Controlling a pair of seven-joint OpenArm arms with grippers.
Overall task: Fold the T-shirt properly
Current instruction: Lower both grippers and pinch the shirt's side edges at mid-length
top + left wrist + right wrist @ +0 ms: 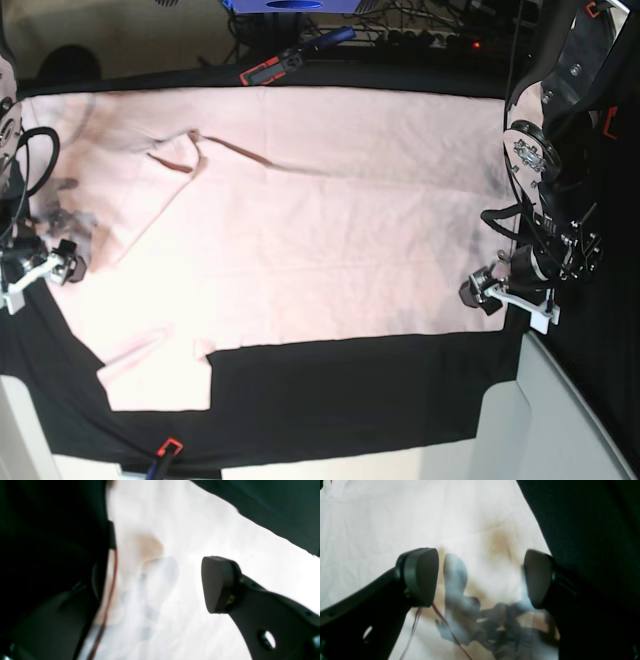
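Note:
The pale pink T-shirt (pixel 300 230) lies spread flat, plain side up, on the black table cloth (pixel 350 390), with one sleeve at the near left (pixel 150 370) and a creased fold at the upper left. My left gripper (pixel 484 292) hangs open at the shirt's right edge. In its wrist view (pixel 155 585) pink fabric (pixel 190 530) shows between the fingers (pixel 220 585). My right gripper (pixel 55 268) stands open at the shirt's left edge. Seen from its wrist (pixel 480 580), it is just above the fabric (pixel 395 517), with the right finger (pixel 537 580) at the cloth boundary. Nothing is held.
Red-and-black clamps hold the cloth at the back (pixel 268 70) and the front (pixel 165 450). Cables and a blue device (pixel 290 5) sit behind the table. A pale surface (pixel 560 420) borders the cloth at the front right. Thin red lines in the shirt's fabric run below my right gripper.

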